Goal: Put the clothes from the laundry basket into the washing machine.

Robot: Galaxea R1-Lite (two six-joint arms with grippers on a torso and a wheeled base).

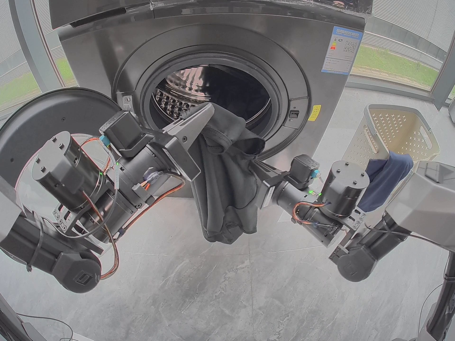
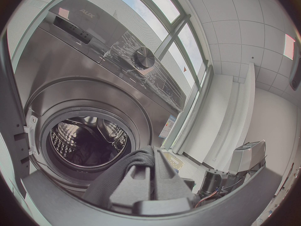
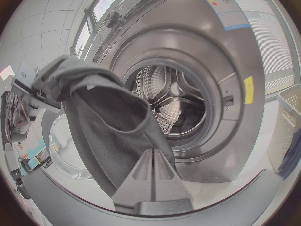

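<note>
A dark grey garment (image 1: pixel 225 190) hangs in front of the open washing machine drum (image 1: pixel 213 91). My left gripper (image 1: pixel 207 109) is shut on its upper edge, level with the drum's lower rim; in the left wrist view the left gripper (image 2: pixel 154 154) pinches the cloth (image 2: pixel 125 170). My right gripper (image 1: pixel 254 165) is at the garment's right side, lower down, with its tips against the fabric. The right wrist view shows the right gripper (image 3: pixel 153 153) shut on the garment (image 3: pixel 116 126). The laundry basket (image 1: pixel 403 129) stands to the right with a blue cloth (image 1: pixel 386 176) over its rim.
The machine's round door (image 1: pixel 52 114) stands swung open at the left, behind my left arm. Dark laundry (image 3: pixel 188 123) lies inside the drum. Grey tiled floor (image 1: pixel 246 290) stretches below the hanging garment.
</note>
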